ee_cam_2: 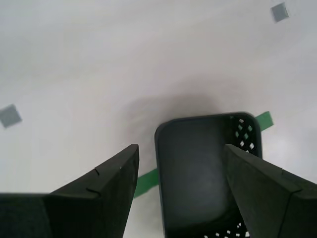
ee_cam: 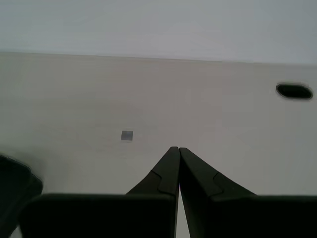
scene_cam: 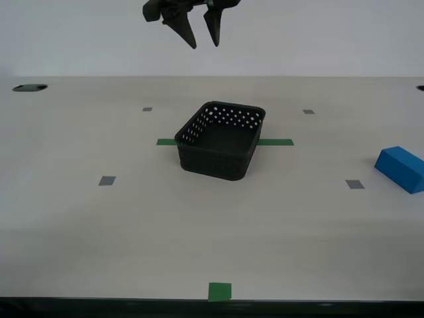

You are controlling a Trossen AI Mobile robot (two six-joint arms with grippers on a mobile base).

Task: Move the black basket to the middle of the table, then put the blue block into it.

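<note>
The black basket (scene_cam: 222,140) stands empty near the middle of the table (scene_cam: 79,218), on a green tape strip. My second gripper (scene_cam: 205,45) hangs open and empty high above it; in the second wrist view the basket (ee_cam_2: 198,168) lies below, between the spread fingers of that gripper (ee_cam_2: 181,148). The blue block (scene_cam: 401,168) lies on the table at the exterior view's right edge, apart from the basket. My first gripper (ee_cam: 177,148) is shut and empty, looking across bare tabletop; it does not show in the exterior view. A dark rounded shape (ee_cam: 15,183) at that view's edge is unclear.
Green tape (scene_cam: 219,291) marks the front edge, and a green strip (scene_cam: 275,142) runs under the basket. Grey squares (scene_cam: 106,180) (scene_cam: 354,184) dot the top. A dark cable hole (scene_cam: 30,87) sits at the far corner; another hole (ee_cam: 294,91) shows in the first wrist view.
</note>
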